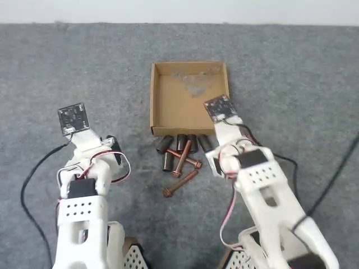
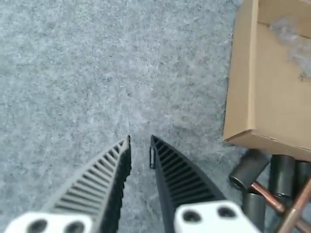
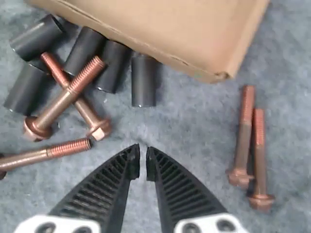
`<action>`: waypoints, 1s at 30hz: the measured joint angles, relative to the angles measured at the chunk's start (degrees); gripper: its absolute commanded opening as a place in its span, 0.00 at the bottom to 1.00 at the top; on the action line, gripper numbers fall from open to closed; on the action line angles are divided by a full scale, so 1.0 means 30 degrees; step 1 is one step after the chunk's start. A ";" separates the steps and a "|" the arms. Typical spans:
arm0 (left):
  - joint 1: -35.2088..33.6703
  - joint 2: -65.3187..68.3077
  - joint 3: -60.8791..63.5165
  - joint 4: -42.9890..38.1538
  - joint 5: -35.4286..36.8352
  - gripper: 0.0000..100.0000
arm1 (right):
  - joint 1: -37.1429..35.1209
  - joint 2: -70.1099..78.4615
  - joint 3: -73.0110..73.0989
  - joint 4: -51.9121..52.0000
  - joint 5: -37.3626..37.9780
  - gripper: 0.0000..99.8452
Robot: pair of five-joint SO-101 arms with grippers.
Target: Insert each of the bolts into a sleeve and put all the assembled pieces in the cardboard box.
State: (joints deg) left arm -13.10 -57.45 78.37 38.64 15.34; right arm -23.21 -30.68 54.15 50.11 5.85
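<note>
**No piece assembled, box waiting**

Judging by how things lie, the task has hardly begun: no bolt sits in a sleeve, and nothing assembled has reached the cardboard box (image 1: 153,101).

Five black sleeves (image 3: 144,80) lie loose on the grey carpet (image 1: 84,67), huddled along the outside of the box's near wall. Five copper bolts are loose too. Two bolts (image 3: 58,104) are crossed over one another among the sleeves, a third bolt (image 3: 48,151) lies just beside them, and a pair of bolts (image 3: 244,131) rests side by side near the box's corner, apart from the heap. All five insertions and all five deliveries look still to be done.

The box stands open-topped beyond the heap. It holds only a wisp of pale translucent stuff (image 1: 196,83) toward its far wall (clear film, perhaps; I cannot tell for certain), and none of the task's hardware.

The left gripper (image 2: 140,145) hangs over bare carpet by the box's near left corner, its jaws parted by a narrow gap and holding nothing. The right gripper (image 3: 141,154) hangs over the carpet just short of the sleeves and crossed bolts, its jaws all but closed, with only a sliver between the tips, and likewise empty.
</note>
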 measured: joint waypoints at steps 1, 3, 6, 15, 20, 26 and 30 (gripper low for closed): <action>0.0000 0.0000 0.0000 -0.0059 -0.0264 0.06 | -0.0176 0.0498 -0.0381 0.0000 0.0000 0.07; 0.0000 0.0000 0.0000 -0.0059 -0.0703 0.06 | -0.0293 0.1260 -0.1084 0.0000 0.0000 0.10; -0.0059 0.0000 0.0000 -0.0645 -0.1201 0.06 | -0.0234 0.2374 -0.2022 0.0000 0.0000 0.09; -0.1465 0.2256 -0.0205 -0.1700 -0.1348 0.15 | -0.0322 0.5363 -0.3780 -0.0908 0.1084 0.14; -0.1758 0.6418 -0.2110 -0.1700 -0.0586 0.13 | -0.0322 0.6945 -0.4952 -0.0938 0.1289 0.14; -0.2051 0.9788 -0.3897 -0.1700 -0.0410 0.13 | -0.0322 0.9905 -0.6681 -0.0938 0.1289 0.14; -0.2051 0.9846 -0.4044 -0.1700 -0.0410 0.13 | -0.0381 1.0579 -0.7502 -0.0850 0.1319 0.14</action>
State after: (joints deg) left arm -19.25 -27.91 66.24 33.54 14.11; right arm -24.35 1.05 31.65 47.56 9.80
